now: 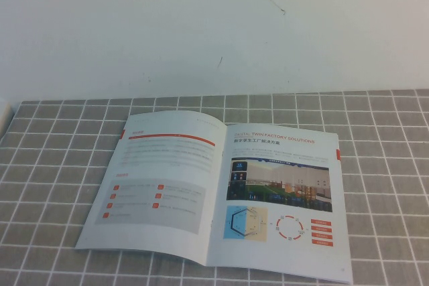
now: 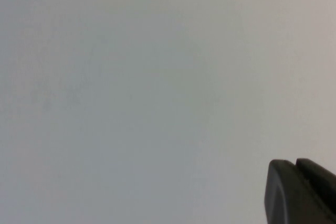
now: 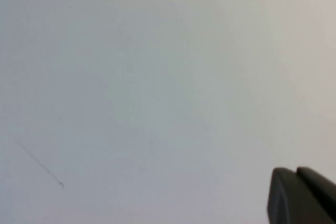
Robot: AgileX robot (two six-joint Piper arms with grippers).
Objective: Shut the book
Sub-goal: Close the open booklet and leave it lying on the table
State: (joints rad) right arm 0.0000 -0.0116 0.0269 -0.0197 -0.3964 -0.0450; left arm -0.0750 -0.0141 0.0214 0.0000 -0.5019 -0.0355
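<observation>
Only a dark corner of the left gripper shows, pointed at the blank white wall; apart or together, I cannot tell. It is the same with the right gripper. The book lies open on the grey checked cloth, near the middle. Its right page reads "TWIN FACTORY SOLUTIONS" in orange, and the smaller print is unreadable.

The book is smooth printed paper with a slight sheen. A matt, woven-looking grey checked cloth covers the tabletop. The wall is matt white and faintly scratched. The left hand and right hand, each facing that wall, look like dark matt plastic.
</observation>
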